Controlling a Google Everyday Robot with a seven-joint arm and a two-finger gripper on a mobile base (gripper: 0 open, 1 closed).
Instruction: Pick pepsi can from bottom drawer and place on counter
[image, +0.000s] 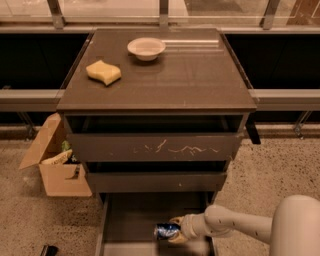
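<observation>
The pepsi can (166, 230) is held on its side, lifted off the floor of the open bottom drawer (130, 220), near the drawer's middle front. My gripper (176, 230) reaches in from the right on a white arm and sits at the can's right end, its fingers (175, 220) above and below it. The can shows dark blue with a silver end facing left. The counter (165, 80) is the dark-brown cabinet top above, holding a yellow sponge (103, 72) and a white bowl (146, 48).
The top drawer (155, 146) with a white-scratched front stands slightly out. An open cardboard box (55, 165) sits on the speckled floor at the cabinet's left. A dark rail and glass wall run behind the cabinet.
</observation>
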